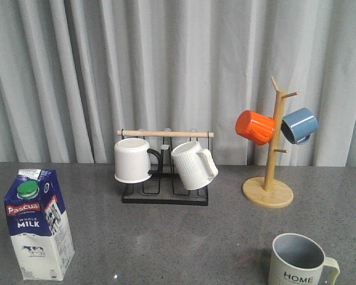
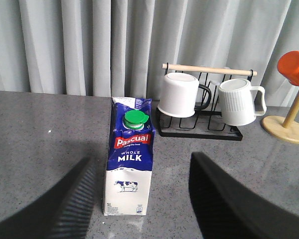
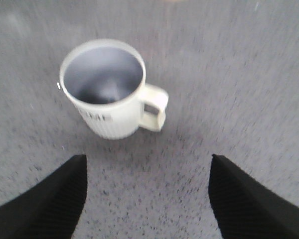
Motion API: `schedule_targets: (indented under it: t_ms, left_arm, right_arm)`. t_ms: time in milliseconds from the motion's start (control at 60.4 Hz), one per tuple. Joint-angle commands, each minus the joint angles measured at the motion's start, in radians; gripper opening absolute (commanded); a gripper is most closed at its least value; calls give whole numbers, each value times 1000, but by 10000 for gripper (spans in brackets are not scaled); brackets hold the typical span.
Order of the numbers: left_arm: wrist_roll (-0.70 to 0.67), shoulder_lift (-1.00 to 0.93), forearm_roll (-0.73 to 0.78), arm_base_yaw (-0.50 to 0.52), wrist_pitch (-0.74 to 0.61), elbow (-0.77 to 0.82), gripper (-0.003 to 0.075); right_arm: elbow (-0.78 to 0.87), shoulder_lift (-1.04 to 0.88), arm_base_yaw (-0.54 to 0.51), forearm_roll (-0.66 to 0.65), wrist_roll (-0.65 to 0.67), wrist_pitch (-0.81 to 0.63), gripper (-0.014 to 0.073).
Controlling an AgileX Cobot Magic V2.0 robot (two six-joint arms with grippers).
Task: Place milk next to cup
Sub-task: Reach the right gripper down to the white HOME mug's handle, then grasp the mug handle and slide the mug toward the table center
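The milk (image 1: 38,223) stands upright on the grey speckled counter (image 1: 178,237), at its near left edge and well apart from the cup (image 1: 301,259), which sits at the near right edge. Between them lies a wide stretch of bare counter. Behind that stretch, farther from the milk, stands a black wire rack (image 1: 165,178) carrying a plain white mug (image 1: 133,160) and a ribbed white mug (image 1: 193,164). Right of the rack is a wooden mug tree (image 1: 269,160) with an orange mug (image 1: 255,127) and a blue mug (image 1: 299,125).

The carton's long axis is vertical, gabled top up, green cap (image 2: 135,117) and "Pascual" band facing the left wrist camera. It is dark blue above and white below.

The cup is upright, mouth open upward, handle to its right, "HOME" facing forward.

The left fingers (image 2: 65,199) are partly open, empty, the milk just ahead between them. The right fingers (image 3: 55,199) are likewise partly open and empty, near the cup.
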Motion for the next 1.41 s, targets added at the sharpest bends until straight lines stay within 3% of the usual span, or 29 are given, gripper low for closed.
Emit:
schedule_targets:
  t_ms: [0, 149, 927, 1043, 1341, 1390]
  left_arm:
    - [0, 12, -7, 0, -64, -32, 412]
    - [0, 12, -7, 0, -64, -32, 412]
    - [0, 12, -7, 0, -64, -32, 412]
    - [0, 12, -7, 0, -64, -32, 412]
    - [-1, 12, -7, 0, -63, -32, 412]
    - [-1, 12, -7, 0, -63, -32, 412]
  right_arm:
    - [37, 25, -4, 20, -9, -147, 505]
    - [105, 92, -4, 28, -9, -259, 505]
    - [103, 434, -4, 25, -27, -578, 496]
    - [103, 481, -4, 25, -58, -645, 423]
    - [103, 515, -4, 24, -73, -746, -17]
    - [103, 516, -4, 24, -73, -753, -12]
